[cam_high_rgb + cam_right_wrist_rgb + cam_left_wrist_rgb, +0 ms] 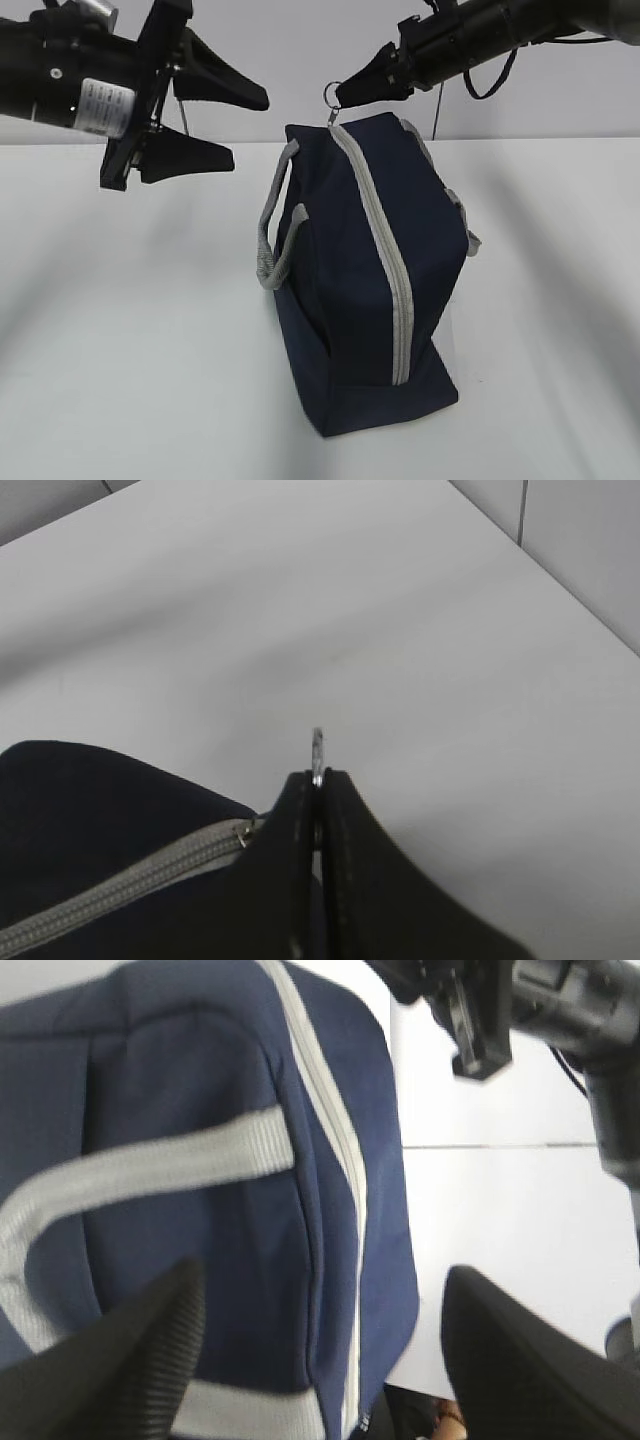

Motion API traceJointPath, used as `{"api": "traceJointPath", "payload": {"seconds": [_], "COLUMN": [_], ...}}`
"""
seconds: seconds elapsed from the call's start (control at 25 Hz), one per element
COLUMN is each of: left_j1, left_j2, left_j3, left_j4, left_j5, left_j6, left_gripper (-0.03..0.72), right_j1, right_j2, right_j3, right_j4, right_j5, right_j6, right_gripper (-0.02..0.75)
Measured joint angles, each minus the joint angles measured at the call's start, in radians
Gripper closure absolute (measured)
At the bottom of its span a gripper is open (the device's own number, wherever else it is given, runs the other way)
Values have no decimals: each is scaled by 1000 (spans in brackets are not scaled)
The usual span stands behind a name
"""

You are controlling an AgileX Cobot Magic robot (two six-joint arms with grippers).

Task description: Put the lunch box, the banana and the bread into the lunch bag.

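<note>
Navy fabric of the lunch bag point(365, 280) is filling the frame's centre, its grey zipper point(380, 240) running from top centre toward the lower middle. The right gripper point(352, 92) is pinching the ring pull point(332, 94) there; the left gripper point(215, 125), spread, is hanging upper left.

A lab-like test bench: a bare white table point(120, 350) against a plain pale wall point(300, 60).
</note>
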Motion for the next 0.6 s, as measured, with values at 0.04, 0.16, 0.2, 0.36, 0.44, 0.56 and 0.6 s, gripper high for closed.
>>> {"api": "traceJointPath", "payload": {"seconds": [0.04, 0.16, 0.2, 0.36, 0.44, 0.56, 0.6], "left_j1": [0, 0, 0, -10, -22, -47, -55], "left_j2": [25, 109, 137, 235, 274, 328, 341], "left_j3": [-29, -109, -136, -239, -283, -344, -362], "left_j4": [8, 20, 21, 38, 52, 65, 75], "left_j5": [-2, -8, -9, -16, -16, -16, -16], "left_j6": [-12, -30, -35, -65, -79, -101, -111], "left_gripper": [195, 200, 202, 202, 202, 202, 202], "right_j1": [0, 0, 0, 0, 0, 0, 0], "right_j2": [0, 2, 5, 9, 9, 9, 9], "right_j3": [0, 0, 0, 0, 0, 0, 0], "right_j4": [0, -2, -4, -20, -26, -36, -41], "right_j5": [0, 0, 0, 0, 0, 0, 0], "right_j6": [-10, -34, -49, -119, -147, -176, -184], "right_gripper": [754, 754, 754, 754, 754, 754, 754]}}
